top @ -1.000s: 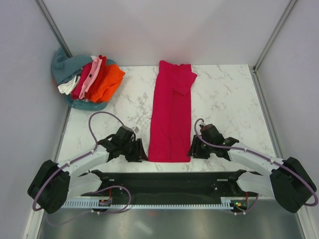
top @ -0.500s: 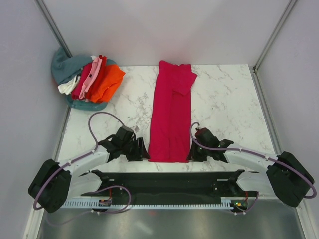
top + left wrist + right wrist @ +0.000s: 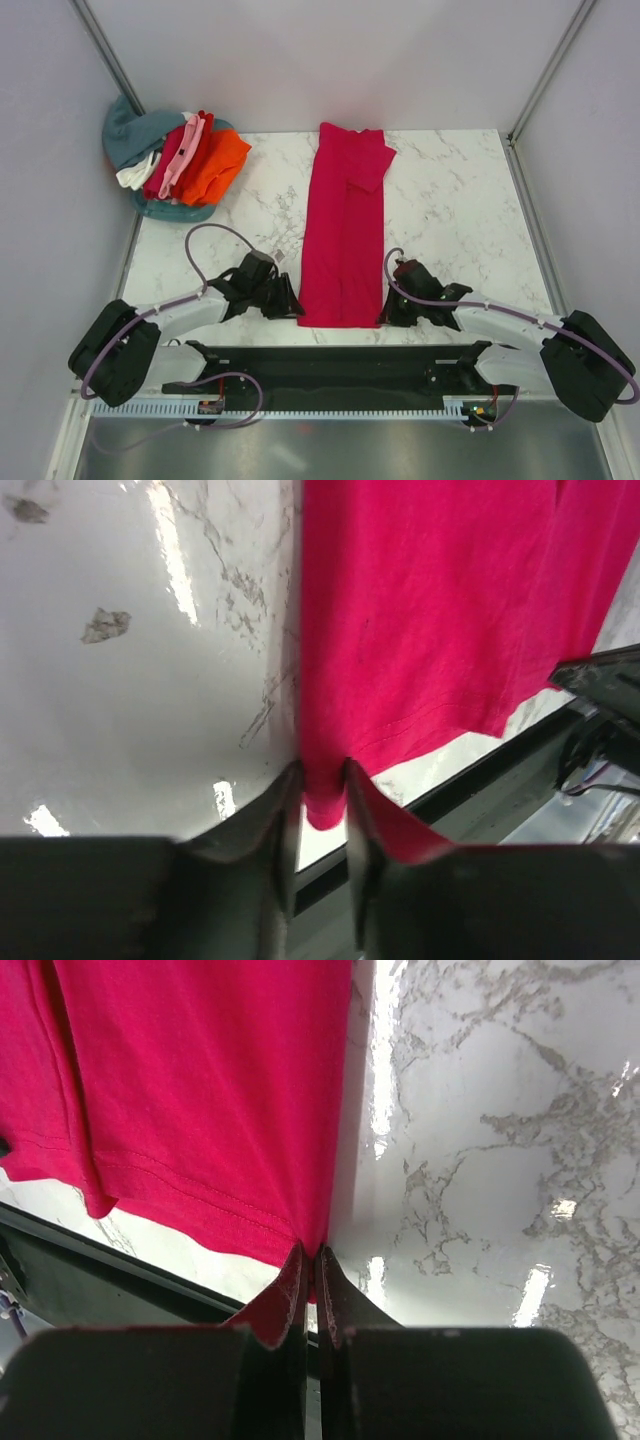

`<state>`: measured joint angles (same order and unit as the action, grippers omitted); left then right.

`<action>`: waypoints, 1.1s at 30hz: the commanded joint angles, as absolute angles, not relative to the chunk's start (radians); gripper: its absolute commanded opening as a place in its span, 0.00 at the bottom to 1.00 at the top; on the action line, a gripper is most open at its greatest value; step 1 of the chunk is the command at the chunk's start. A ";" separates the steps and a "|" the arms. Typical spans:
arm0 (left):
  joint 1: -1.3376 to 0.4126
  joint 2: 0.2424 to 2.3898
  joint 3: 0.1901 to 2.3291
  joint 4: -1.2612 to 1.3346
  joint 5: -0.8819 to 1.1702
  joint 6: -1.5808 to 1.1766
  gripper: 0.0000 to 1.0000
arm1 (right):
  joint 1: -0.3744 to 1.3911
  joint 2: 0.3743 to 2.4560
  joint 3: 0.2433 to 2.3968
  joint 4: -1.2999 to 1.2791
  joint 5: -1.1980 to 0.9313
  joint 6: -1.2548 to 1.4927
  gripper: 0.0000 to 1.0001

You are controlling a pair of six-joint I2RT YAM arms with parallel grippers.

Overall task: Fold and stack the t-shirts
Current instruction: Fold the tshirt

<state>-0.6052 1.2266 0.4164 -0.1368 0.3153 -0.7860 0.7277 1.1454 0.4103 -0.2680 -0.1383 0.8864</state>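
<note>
The crimson-magenta t-shirt [image 3: 340,230] lies as a long narrow strip down the middle of the marble table, one sleeve folded over at the far end. My left gripper [image 3: 292,308] is at its near left corner. In the left wrist view the cloth [image 3: 430,610] bunches between the fingers of that gripper [image 3: 322,780] and touches both. My right gripper [image 3: 385,312] is at the near right corner. In the right wrist view it [image 3: 311,1258] is pinched shut on the hem of the shirt [image 3: 200,1080].
A loose pile of other t-shirts [image 3: 185,160] in orange, red, pink, white and teal-grey sits at the table's far left corner. Grey walls stand close on the left, right and back. The black base rail [image 3: 330,365] runs along the near edge.
Both grippers have slid inward onto the shirt's near corners. The right jaws have closed on the hem and the left jaws have narrowed around the cloth.
</note>
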 commanded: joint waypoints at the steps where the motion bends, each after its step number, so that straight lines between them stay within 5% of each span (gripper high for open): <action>1: -0.647 1.247 0.374 -0.045 0.333 -0.847 0.27 | 0.735 1.115 0.414 -0.333 -0.109 0.873 0.00; 5: -0.678 1.194 0.338 -0.041 0.330 -0.864 0.07 | 0.735 1.074 0.426 -0.379 -0.103 0.868 0.00; 8: -0.680 1.146 0.315 -0.048 0.351 -0.882 0.02 | 0.735 1.026 0.445 -0.428 -0.091 0.865 0.00; 18: -0.673 1.058 0.488 -0.222 0.350 -0.830 0.02 | 0.735 0.942 0.616 -0.528 -0.006 0.799 0.00; 33: -0.448 1.399 0.940 -0.267 0.361 -0.704 0.02 | 0.671 1.371 1.086 -0.572 0.386 0.611 0.00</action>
